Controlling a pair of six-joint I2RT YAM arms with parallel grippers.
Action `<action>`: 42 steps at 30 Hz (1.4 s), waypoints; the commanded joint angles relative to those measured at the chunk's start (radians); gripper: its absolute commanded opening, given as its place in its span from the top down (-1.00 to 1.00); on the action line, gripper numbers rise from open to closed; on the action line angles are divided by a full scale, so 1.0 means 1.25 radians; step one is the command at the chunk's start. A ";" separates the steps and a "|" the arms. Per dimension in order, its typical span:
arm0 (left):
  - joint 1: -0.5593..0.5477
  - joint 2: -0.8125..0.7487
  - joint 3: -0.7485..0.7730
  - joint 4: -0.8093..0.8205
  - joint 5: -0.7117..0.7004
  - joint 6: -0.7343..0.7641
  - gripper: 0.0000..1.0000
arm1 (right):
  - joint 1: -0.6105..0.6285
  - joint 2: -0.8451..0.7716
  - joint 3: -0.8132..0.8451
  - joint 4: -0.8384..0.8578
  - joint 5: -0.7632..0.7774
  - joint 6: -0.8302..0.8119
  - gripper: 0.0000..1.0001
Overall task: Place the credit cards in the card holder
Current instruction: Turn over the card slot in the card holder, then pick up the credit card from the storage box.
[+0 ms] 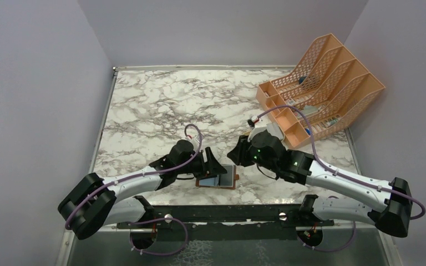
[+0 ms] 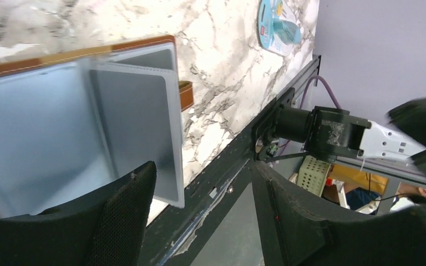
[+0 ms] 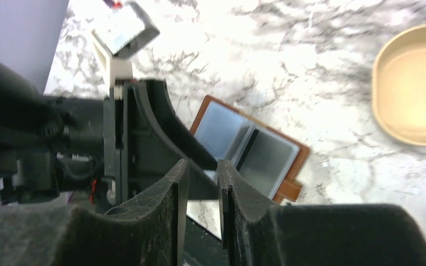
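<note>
The small square brown leather card holder (image 1: pixel 217 179) is laid open on the white marble counter (image 1: pixel 161 105), near its front edge (grey clear sleeves facing up). The left tool (image 1: pixel 214 166) is held wide open over its left half, gripping nothing. The right tool (image 3: pixel 202 166) is parted only narrowly, with nothing clamped, near the holder.

My left gripper (image 2: pixel 199 166) and right gripper (image 3: pixel 202 163) matte black, card holder (image 1: pixel 224 178) brown with grey sleeves at centre, table (image 1: pixel 161 111) white marble veined grey, file rack (image 1: pixel 333 61) orange mesh upper right, tray (image 3: pixel 410 88) tan
</note>
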 commanded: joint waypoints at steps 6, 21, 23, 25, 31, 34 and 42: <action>-0.049 0.004 0.034 0.024 -0.078 0.014 -0.31 | -0.005 0.057 0.126 -0.131 0.220 -0.121 0.36; -0.047 -0.095 0.142 -0.324 -0.258 0.223 -0.96 | -0.211 0.258 0.194 -0.180 0.239 -0.288 0.16; -0.048 -0.102 0.156 -0.355 -0.273 0.245 -0.98 | -0.232 0.287 0.203 -0.185 0.276 -0.316 0.14; -0.048 -0.106 0.166 -0.381 -0.283 0.265 -0.98 | -0.246 0.323 0.218 -0.193 0.295 -0.334 0.12; -0.046 -0.109 0.179 -0.424 -0.305 0.280 -0.98 | -0.274 0.410 0.260 -0.216 0.357 -0.368 0.10; -0.044 -0.111 0.174 -0.422 -0.299 0.282 -0.98 | -0.283 0.463 0.286 -0.250 0.412 -0.374 0.10; -0.044 -0.128 0.171 -0.423 -0.285 0.287 -0.98 | -0.297 0.545 0.303 -0.254 0.521 -0.399 0.04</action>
